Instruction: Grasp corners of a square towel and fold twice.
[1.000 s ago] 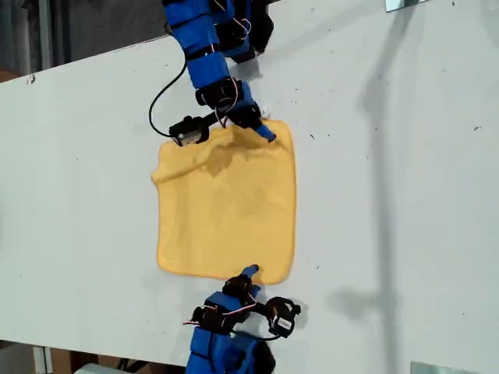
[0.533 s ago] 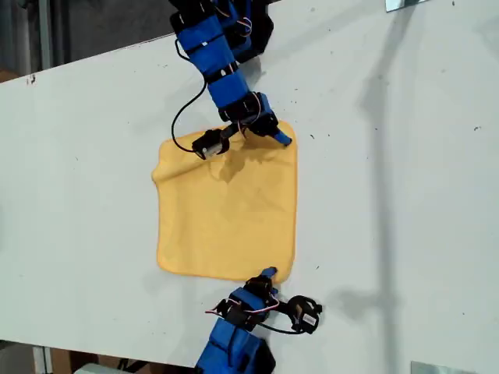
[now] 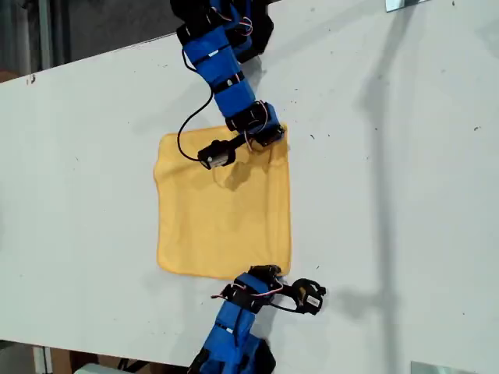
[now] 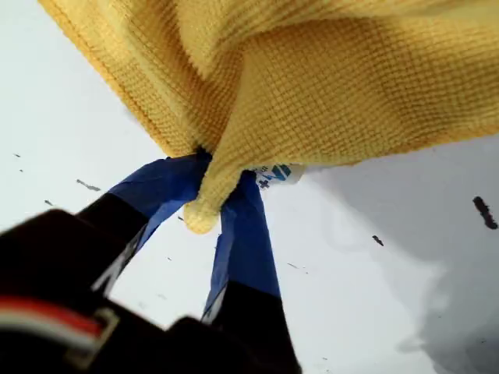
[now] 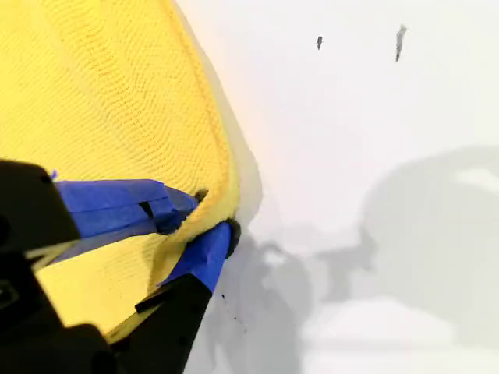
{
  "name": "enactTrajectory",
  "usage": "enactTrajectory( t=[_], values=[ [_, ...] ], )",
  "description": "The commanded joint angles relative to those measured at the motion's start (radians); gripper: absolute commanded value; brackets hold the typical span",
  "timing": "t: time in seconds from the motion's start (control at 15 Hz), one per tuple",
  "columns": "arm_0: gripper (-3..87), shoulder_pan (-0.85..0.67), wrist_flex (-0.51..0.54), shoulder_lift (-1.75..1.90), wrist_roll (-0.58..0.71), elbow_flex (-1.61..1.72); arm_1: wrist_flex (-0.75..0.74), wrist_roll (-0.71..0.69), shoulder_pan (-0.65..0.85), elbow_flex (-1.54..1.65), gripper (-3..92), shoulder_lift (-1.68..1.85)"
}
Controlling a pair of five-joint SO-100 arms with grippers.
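The yellow-orange square towel (image 3: 222,210) lies spread on the white table (image 3: 405,195). My first gripper (image 3: 269,139) is at the towel's far corner on the exterior view's right. In the first wrist view my first gripper (image 4: 207,206) is shut on that bunched corner (image 4: 204,210), with the white tag (image 4: 273,173) beside the jaws and the cloth (image 4: 351,78) raised. My second gripper (image 3: 269,273) is at the near corner on the same side. In the second wrist view my second gripper (image 5: 204,222) pinches the hem of the towel (image 5: 101,101), which lies flat.
A black cable (image 3: 187,128) loops from the first arm over the towel's far edge. The table's edge (image 3: 93,54) runs along the exterior view's upper left. Small dark specks (image 5: 399,40) mark the bare tabletop.
Both grippers slid toward the exterior view's right along the towel's edges and reached its two corners on that side. That side's edge has drawn slightly inward.
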Motion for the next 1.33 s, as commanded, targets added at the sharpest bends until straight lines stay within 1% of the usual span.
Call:
enactTrajectory(
  t=[0.0,0.07,0.13,0.27,0.33,0.4,0.53,0.67,0.8,1.0,1.07,1.13,1.27],
  values=[
    [-0.3,0.014,0.069,-0.005,0.014,-0.083,0.035,0.012,-0.006,-0.023,-0.1,0.031],
    [-0.3,0.014,0.124,0.002,0.018,-0.114,0.061,0.015,-0.002,-0.023,-0.1,0.055],
    [-0.3,0.009,0.213,0.015,0.031,-0.17,0.104,0.017,0.008,-0.028,-0.1,0.1],
    [-0.3,-0.003,0.433,0.054,0.086,-0.347,0.204,0.006,0.017,-0.061,-0.1,0.259],
    [-0.3,-0.012,0.528,0.063,0.133,-0.457,0.279,-0.003,0.014,-0.12,-0.1,0.33],
    [-0.3,-0.032,0.594,0.069,0.201,-0.555,0.327,-0.031,0.04,-0.158,-0.1,0.394],
    [-0.3,-0.123,0.673,0.097,0.348,-0.658,0.351,-0.127,0.166,-0.155,-0.1,0.517],
    [-0.3,-0.268,0.703,0.167,0.483,-0.657,0.347,-0.241,0.314,-0.161,-0.1,0.581],
    [-0.3,-0.446,0.724,0.27,0.638,-0.657,0.348,-0.374,0.486,-0.222,-0.1,0.58],
    [-0.3,-0.815,0.765,0.36,0.896,-0.716,0.439,-0.586,0.761,-0.595,-0.1,0.396],
    [-0.3,-0.925,0.762,0.356,0.965,-0.749,0.436,-0.634,0.836,-0.686,-0.1,0.336],
    [-0.3,-1.028,0.738,0.339,1.026,-0.765,0.394,-0.669,0.907,-0.716,-0.1,0.296],
    [-0.3,-1.192,0.655,0.262,1.12,-0.79,0.249,-0.726,1.015,-0.692,-0.1,0.23]
  ],
)
